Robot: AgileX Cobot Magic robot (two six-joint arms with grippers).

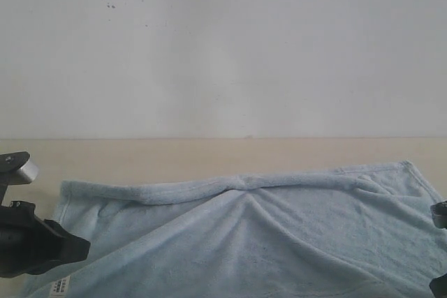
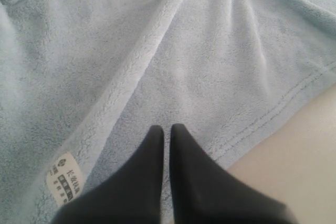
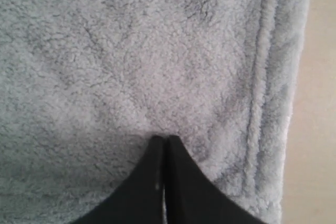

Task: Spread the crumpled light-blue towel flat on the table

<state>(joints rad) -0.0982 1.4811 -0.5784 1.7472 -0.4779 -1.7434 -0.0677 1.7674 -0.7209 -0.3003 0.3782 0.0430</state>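
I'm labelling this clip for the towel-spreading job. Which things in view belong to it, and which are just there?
Part of the job: towel; table; left hand, shut; right hand, shut.
Just there: white wall behind the table.

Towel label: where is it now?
Exterior view: the white label sits by the towel's left edge at the frame's bottom, just below the left gripper. The left wrist view shows it beside the shut fingertips.

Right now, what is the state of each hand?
Left hand: closed, over the towel, nothing visibly held.
Right hand: closed, over the towel, nothing visibly held.
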